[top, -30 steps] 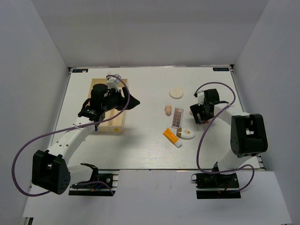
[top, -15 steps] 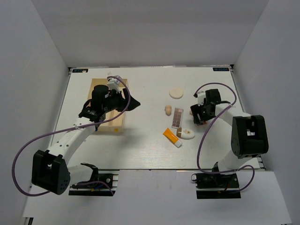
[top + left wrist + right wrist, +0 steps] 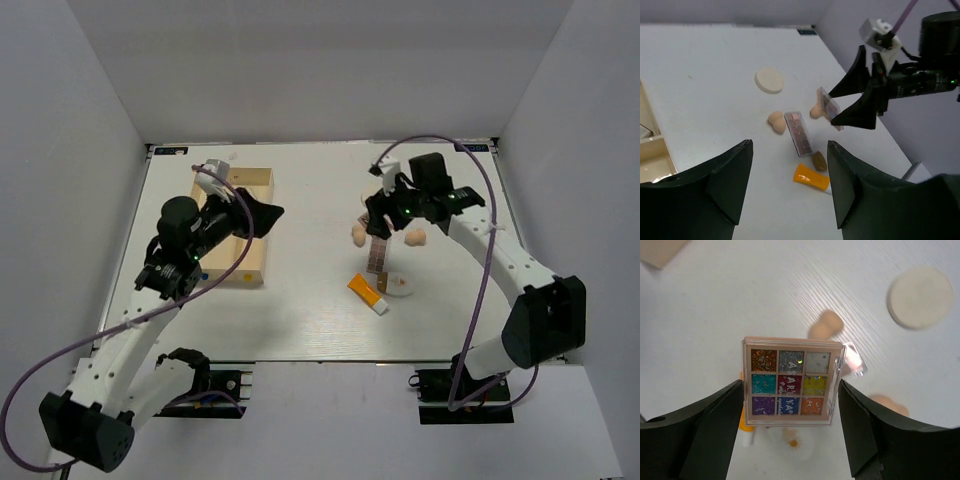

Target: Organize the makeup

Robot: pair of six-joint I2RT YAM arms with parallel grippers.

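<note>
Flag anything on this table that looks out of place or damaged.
Nothing looks spilled or broken. The orange tube lies slanted beside the long palette, both outside the wooden box. The right end effector holds a square palette above the table.

Nine-colour palette (image 3: 792, 385) held aloft, long palette (image 3: 799, 132), orange tube (image 3: 810, 178), disc (image 3: 769, 80) lying flat

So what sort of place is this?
Probably a lab test booth: white walls box in a white table, with a left arm and right arm mounted at its near edge.
</note>
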